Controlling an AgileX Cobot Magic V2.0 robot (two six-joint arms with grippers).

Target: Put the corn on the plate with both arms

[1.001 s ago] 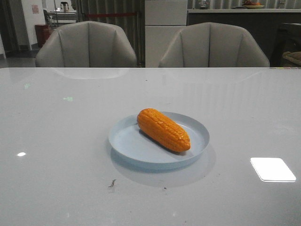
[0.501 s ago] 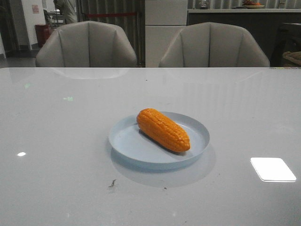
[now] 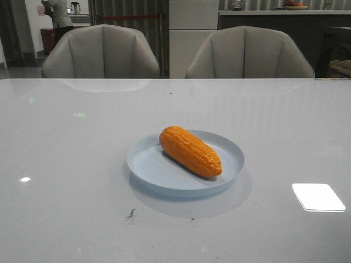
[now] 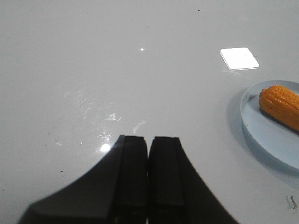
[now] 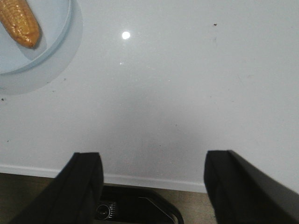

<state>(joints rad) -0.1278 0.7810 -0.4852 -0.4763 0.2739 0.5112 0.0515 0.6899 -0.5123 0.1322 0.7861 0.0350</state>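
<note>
The orange corn (image 3: 190, 150) lies at a slant on the pale-blue plate (image 3: 148, 161) in the middle of the table. Neither arm shows in the front view. In the left wrist view my left gripper (image 4: 149, 140) is shut and empty, well away from the plate (image 4: 266, 135) and the corn (image 4: 281, 105). In the right wrist view my right gripper (image 5: 154, 161) is open and empty over the table's near edge, far from the plate (image 5: 60, 28) and the corn (image 5: 19, 22).
Two grey chairs (image 3: 101, 52) (image 3: 249, 53) stand behind the glossy white table (image 3: 66, 137). Bright light patches reflect on the table top (image 3: 318, 197). A person stands far back at the left (image 3: 55, 16). A dark base shows below the table edge (image 5: 140, 210).
The corn and the plate have not moved. Only a person in the far background has walked to the left.
</note>
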